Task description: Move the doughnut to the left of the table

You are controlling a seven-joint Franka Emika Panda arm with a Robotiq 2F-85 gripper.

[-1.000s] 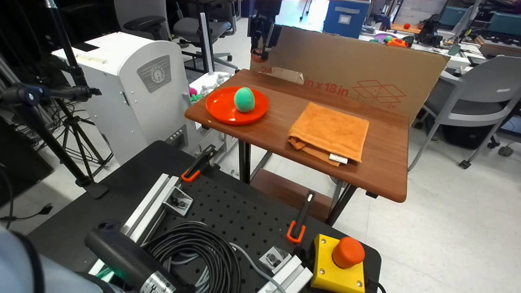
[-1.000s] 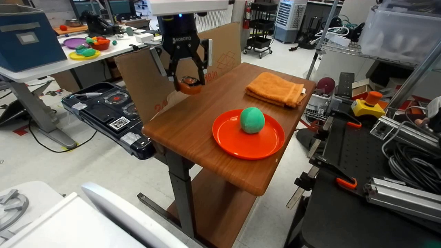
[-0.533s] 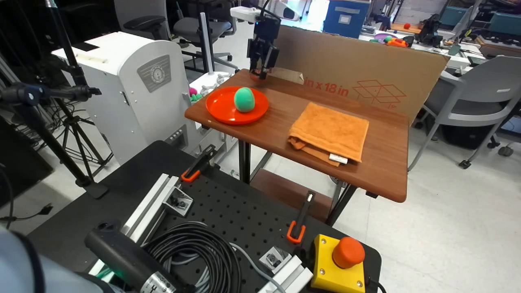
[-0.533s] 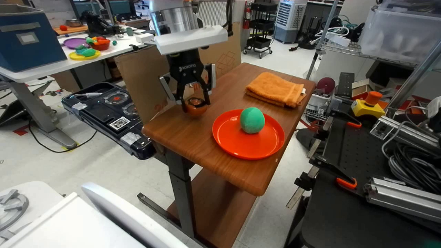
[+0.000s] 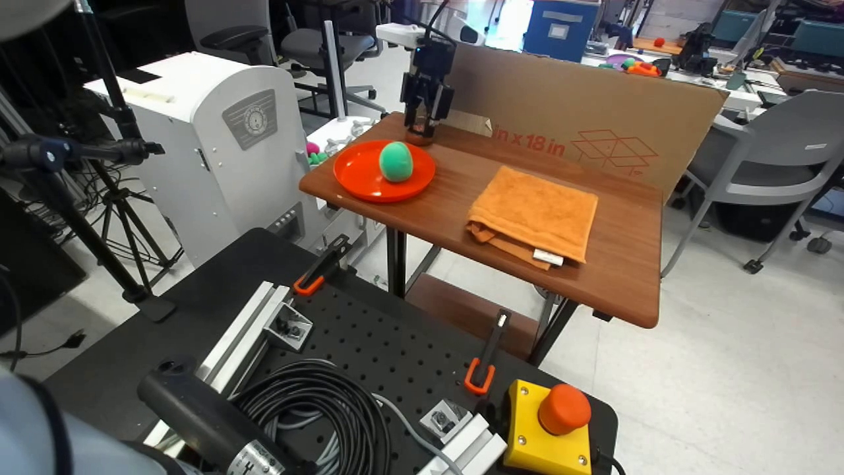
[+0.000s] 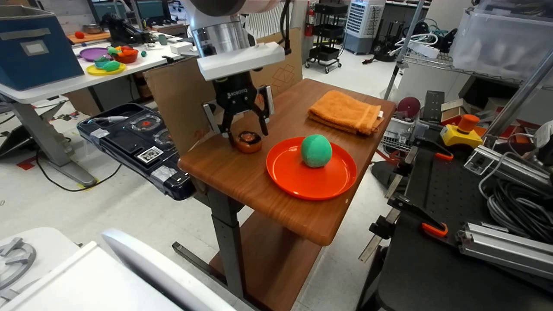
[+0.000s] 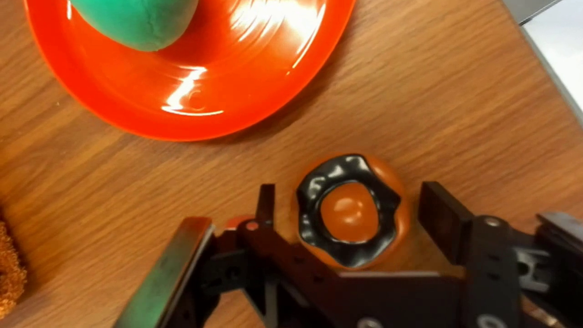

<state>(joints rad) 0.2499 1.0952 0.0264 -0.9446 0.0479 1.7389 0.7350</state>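
I'm holding fingers [image 7: 448, 228] spread; doughnut [image 7: 350, 212] is lying between them on table [image 7: 423, 105], near plate [image 7: 191, 128], gaps showing both sides (round ring, no long axis). I'm judging it placed; straight-up exit seeming safest.

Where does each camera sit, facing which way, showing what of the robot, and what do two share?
An exterior view: high by the black board, facing across it to the table, cardboard behind; gripper shows.
An exterior view: high off the table's short end, facing over the plate toward the cloth; gripper and arm show.
Wrist view: above the gripper, facing down past its fingers at the doughnut.
Both exterior views share table, plate, green ball, cloth and gripper.
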